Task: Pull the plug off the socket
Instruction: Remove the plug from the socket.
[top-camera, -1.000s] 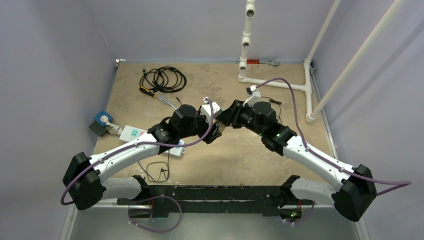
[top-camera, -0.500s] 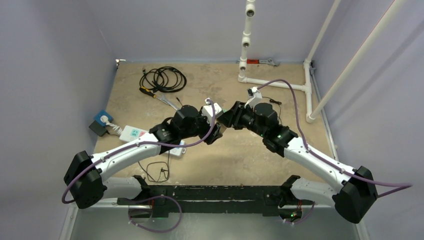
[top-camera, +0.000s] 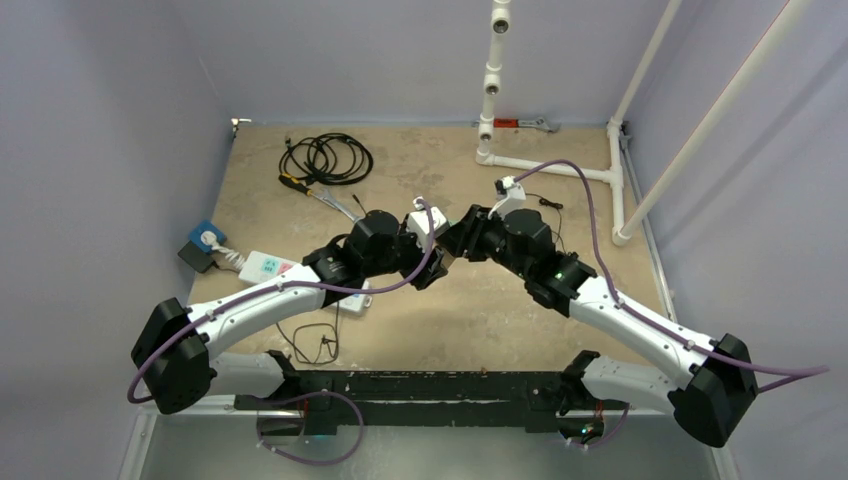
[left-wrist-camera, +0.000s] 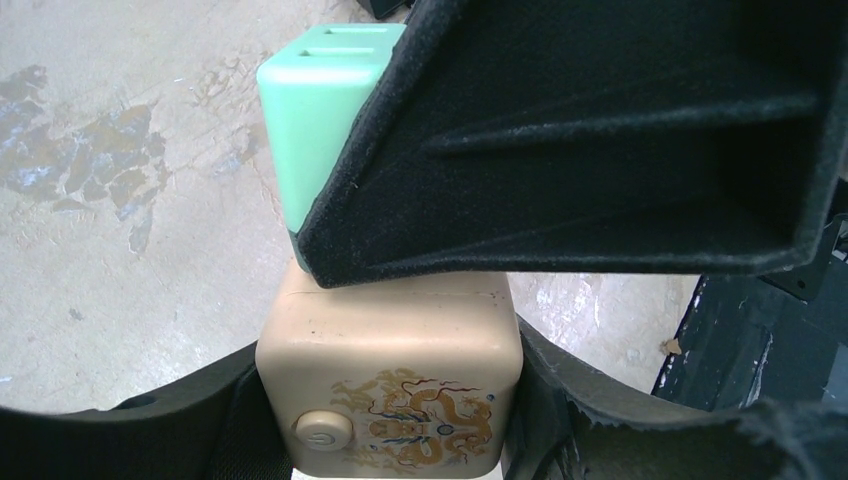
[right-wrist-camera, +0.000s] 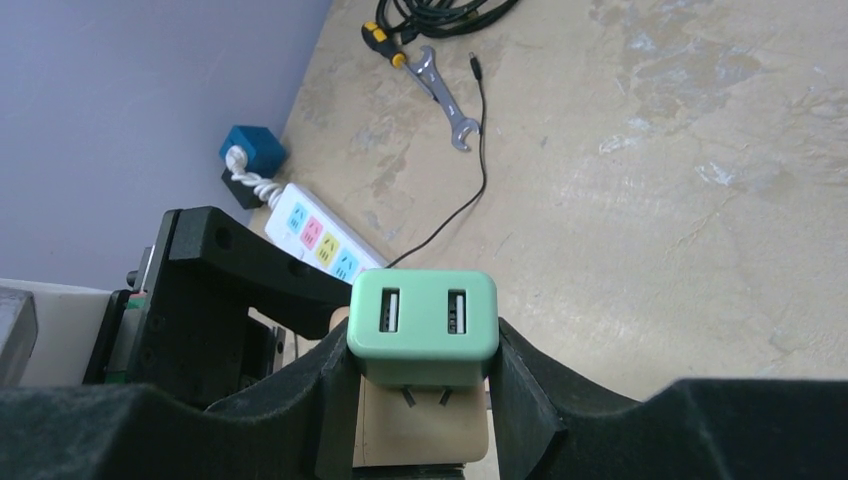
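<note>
The socket (left-wrist-camera: 390, 370) is a beige cube with a round power button and a dragon print. My left gripper (left-wrist-camera: 390, 400) is shut on its two sides. The plug (right-wrist-camera: 422, 320) is a mint-green block with two USB ports, and my right gripper (right-wrist-camera: 422, 350) is shut on it. Two dark slots (right-wrist-camera: 425, 397) show in the socket (right-wrist-camera: 420, 435) face below the plug. In the left wrist view the plug (left-wrist-camera: 310, 130) stands just beyond the cube, half hidden by a right finger (left-wrist-camera: 600, 150). From the top view both grippers (top-camera: 432, 262) (top-camera: 452, 240) meet mid-table, above the surface.
A white power strip (top-camera: 268, 266) with coloured outlets lies left, with a blue adapter (top-camera: 205, 238) beside it. At the back left lie a coiled black cable (top-camera: 325, 157), a screwdriver (top-camera: 297, 183) and a wrench (top-camera: 335, 203). White PVC pipes (top-camera: 545, 165) stand back right.
Both wrists have drifted a little to the right. Both grips look the same as before.
</note>
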